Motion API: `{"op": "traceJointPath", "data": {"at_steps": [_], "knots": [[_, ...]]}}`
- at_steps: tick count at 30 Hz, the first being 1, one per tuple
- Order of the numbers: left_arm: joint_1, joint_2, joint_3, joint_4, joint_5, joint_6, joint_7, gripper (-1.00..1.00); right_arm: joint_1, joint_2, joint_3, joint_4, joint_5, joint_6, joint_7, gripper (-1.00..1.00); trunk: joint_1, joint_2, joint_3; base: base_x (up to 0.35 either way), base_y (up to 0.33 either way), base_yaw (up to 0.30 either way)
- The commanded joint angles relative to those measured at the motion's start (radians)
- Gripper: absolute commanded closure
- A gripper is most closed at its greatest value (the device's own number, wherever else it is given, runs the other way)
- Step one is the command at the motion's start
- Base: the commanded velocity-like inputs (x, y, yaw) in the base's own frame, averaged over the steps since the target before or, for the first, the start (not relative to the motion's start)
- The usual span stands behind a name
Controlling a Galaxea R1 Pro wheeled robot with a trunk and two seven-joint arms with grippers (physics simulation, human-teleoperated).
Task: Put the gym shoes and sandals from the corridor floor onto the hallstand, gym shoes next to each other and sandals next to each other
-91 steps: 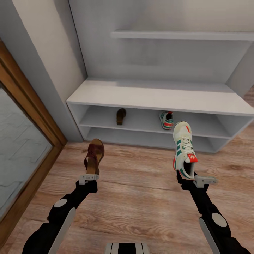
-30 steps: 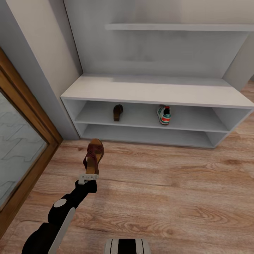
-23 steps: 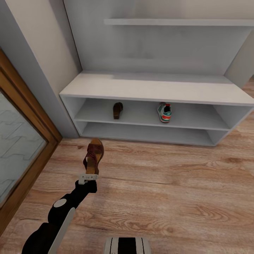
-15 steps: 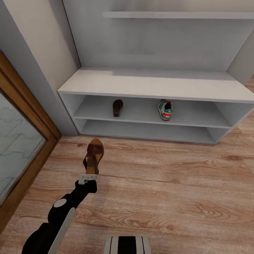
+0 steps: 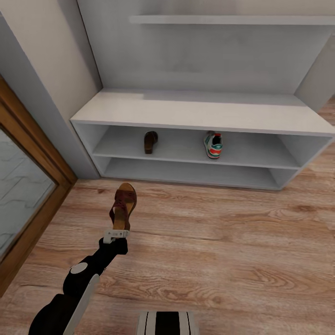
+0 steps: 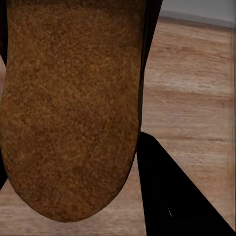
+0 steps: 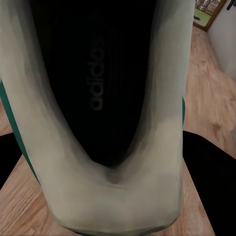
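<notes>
My left claw [image 5: 116,234] is clamped on the heel of one sandal [image 5: 123,206], holding it toe-forward above the corridor floor [image 5: 223,251] in front of the hallstand [image 5: 200,114]; up close on the left wrist cam I mostly get its tan footbed [image 6: 69,103]. On the right wrist cam a gym shoe [image 7: 105,123] sits between the dark fingers [image 7: 209,187], so the right claw looks closed on it. The other sandal [image 5: 150,142] and other gym shoe [image 5: 213,144] sit well apart on the hallstand's upper shelf.
</notes>
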Motion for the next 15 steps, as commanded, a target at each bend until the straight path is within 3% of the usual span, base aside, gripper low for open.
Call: {"op": "traceJointPath", "data": {"at_steps": [1, 10, 15], "knots": [[0.0, 0.001, -0.001, -0.002, 0.002, 0.006, -0.001, 1.0, -0.001, 0.0, 0.001, 0.0, -0.01, 0.003, -0.01, 1.0, 0.0, 0.0, -0.001, 0.0, -0.297, 0.0], [0.0, 0.001, -0.001, -0.002, 0.001, 0.006, 0.0, 1.0, -0.001, 0.0, 0.002, 0.0, -0.008, 0.003, -0.01, 1.0, 0.0, 0.0, -0.001, 0.0, -0.29, 0.0], [0.0, 0.001, -0.001, -0.002, 0.0, 0.006, 0.002, 1.0, -0.001, 0.0, 0.002, 0.0, -0.007, 0.003, -0.01, 1.0, 0.0, 0.0, -0.001, 0.0, -0.092, 0.0]]}}
